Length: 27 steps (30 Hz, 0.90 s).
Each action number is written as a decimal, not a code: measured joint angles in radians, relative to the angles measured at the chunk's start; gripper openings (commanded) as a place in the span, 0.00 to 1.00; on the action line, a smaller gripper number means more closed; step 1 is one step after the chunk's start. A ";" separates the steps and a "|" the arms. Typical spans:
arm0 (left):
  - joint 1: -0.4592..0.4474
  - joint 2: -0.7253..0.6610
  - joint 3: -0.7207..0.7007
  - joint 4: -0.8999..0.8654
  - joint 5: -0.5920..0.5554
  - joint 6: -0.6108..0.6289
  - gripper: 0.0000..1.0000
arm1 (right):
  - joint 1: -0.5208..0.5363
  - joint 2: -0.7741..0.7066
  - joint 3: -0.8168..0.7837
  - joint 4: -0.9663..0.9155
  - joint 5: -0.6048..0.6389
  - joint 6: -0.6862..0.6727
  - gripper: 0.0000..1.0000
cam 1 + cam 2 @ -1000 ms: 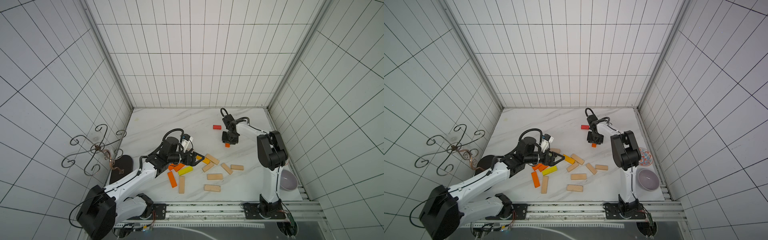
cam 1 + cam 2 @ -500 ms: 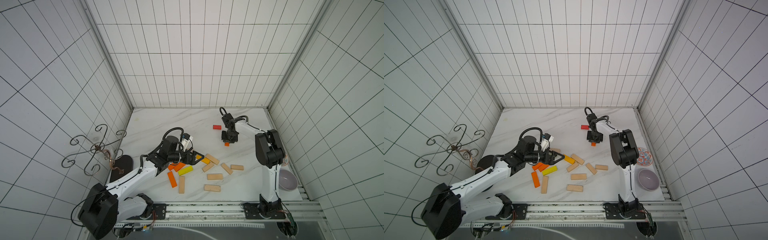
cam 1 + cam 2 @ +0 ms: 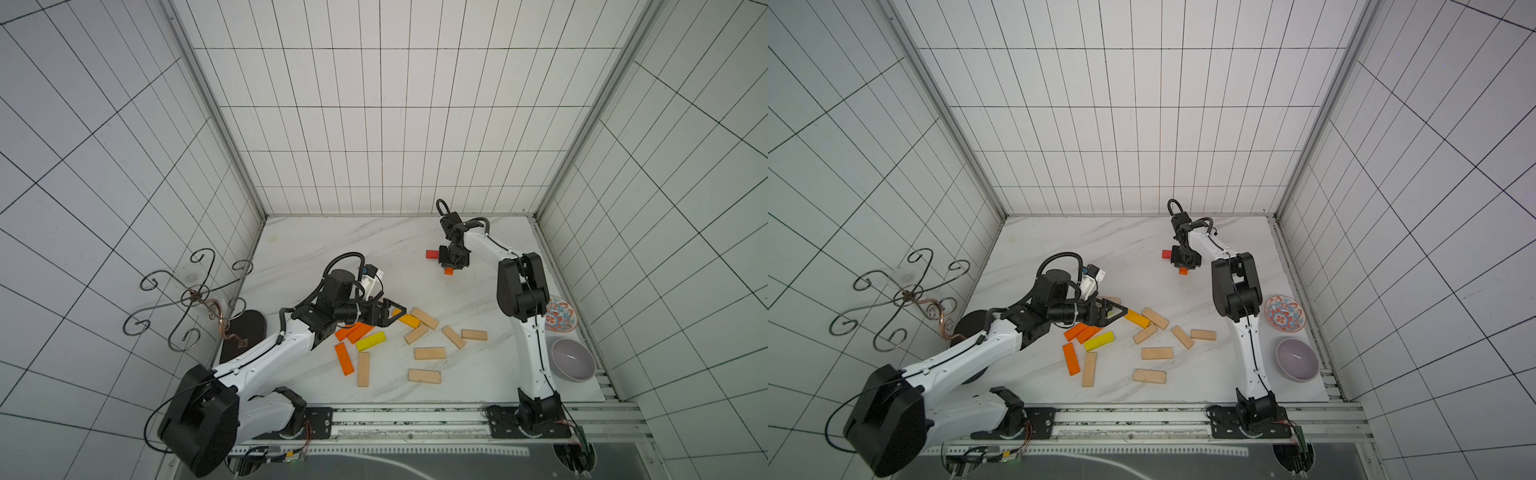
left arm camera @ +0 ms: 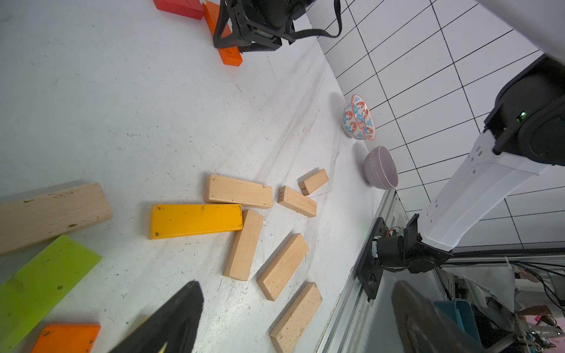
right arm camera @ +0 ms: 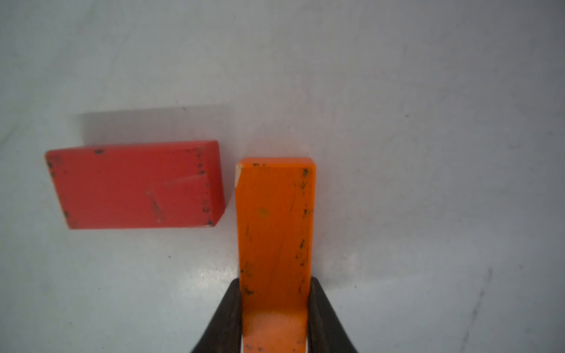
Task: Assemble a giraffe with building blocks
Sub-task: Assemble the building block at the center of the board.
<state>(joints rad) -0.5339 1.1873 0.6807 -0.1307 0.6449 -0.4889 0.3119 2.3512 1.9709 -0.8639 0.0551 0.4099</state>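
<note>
On the marble table (image 3: 332,249) the loose blocks (image 3: 430,353) lie near the front, the left gripper (image 3: 392,313) gaping empty over them; farther back the right gripper (image 5: 275,305) pinches the orange block (image 5: 275,220) — long axis straight out from the jaws, crosswise to the red block (image 5: 137,186); red lies just beside its tip, a slim gap between — right gripper nearer.

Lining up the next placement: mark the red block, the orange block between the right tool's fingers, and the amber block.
red block (image 5: 134,186), right wrist view, middle of top face.
orange block (image 5: 275,220), right wrist view, middle of top face.
amber block (image 4: 195,220), left wrist view, middle of top face.
</note>
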 measured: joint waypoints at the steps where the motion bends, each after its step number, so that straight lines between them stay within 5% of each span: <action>1: 0.000 0.001 0.000 0.000 0.000 0.000 0.97 | 0.000 0.014 0.024 -0.008 0.000 -0.002 0.32; 9: 0.001 0.002 0.003 0.000 0.000 0.003 0.97 | 0.000 0.056 0.098 -0.023 -0.008 -0.013 0.50; 27: 0.005 0.007 0.005 0.000 0.000 0.007 0.97 | 0.000 0.055 0.098 -0.035 -0.015 -0.021 0.36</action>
<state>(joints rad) -0.5289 1.1946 0.6861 -0.1310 0.6449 -0.4816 0.3122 2.4065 2.0693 -0.8993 0.0402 0.3885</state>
